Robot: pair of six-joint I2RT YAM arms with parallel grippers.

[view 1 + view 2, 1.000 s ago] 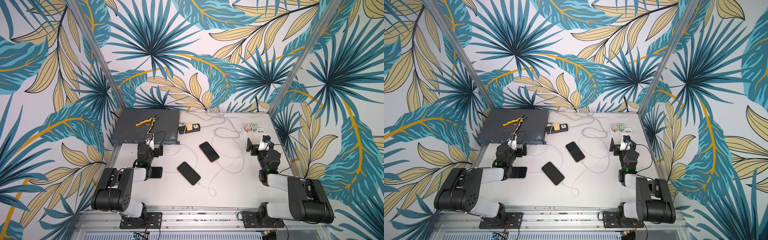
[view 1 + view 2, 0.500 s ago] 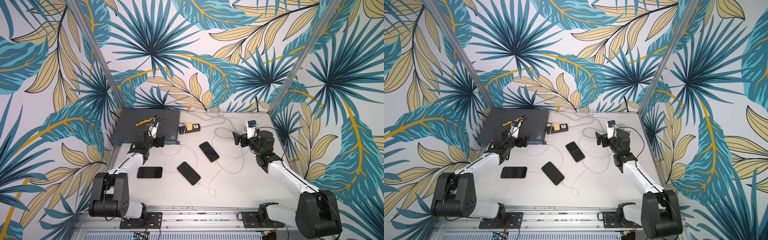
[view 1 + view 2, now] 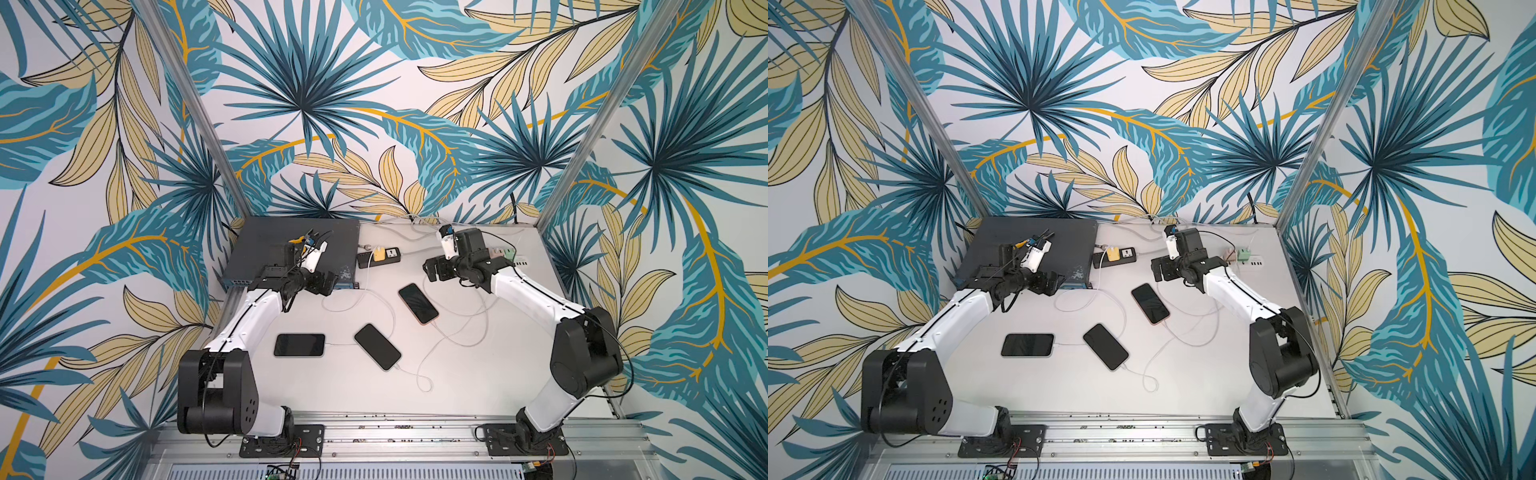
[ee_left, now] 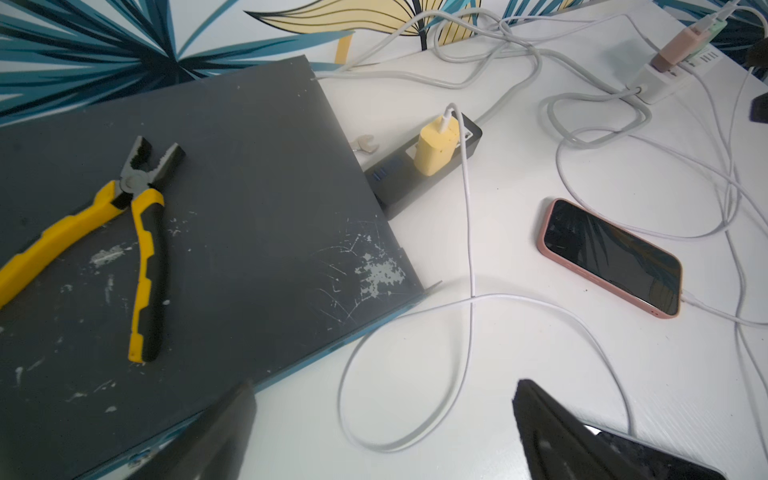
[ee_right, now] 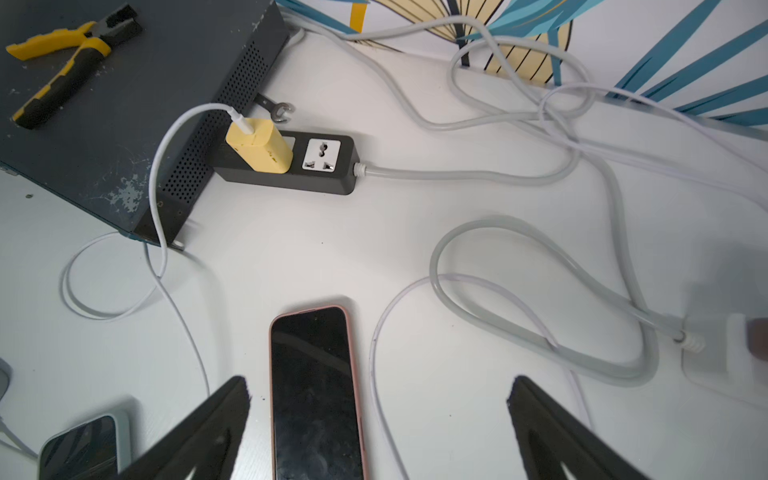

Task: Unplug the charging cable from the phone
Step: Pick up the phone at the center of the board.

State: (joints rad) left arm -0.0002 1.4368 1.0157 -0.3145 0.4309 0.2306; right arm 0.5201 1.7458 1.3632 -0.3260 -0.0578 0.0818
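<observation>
While both arms have swung out from their folded pose by the base in the last sec, nothing's gripped yet, so it's approach only. Left gripper (image 3: pixel 299 280) hangs over the dark box (image 3: pixel 270 241) front edge, jaws wide open & empty. Right gripper (image 3: pixel 459 270) is above the tabletop (image 3: pixel 478 374), jaws likewise spread, w/ the pink-cased phone (image 5: pixel 316 395) framed between them in the right wrist view. Its charging cable (image 4: pixel 715 311) is still plugged in at the end nearer the robot. Black phone (image 3: pixel 377 347) & light-cased phone (image 3: pixel 299 345) are cabled too, so the target's prob. the pink one
</observation>
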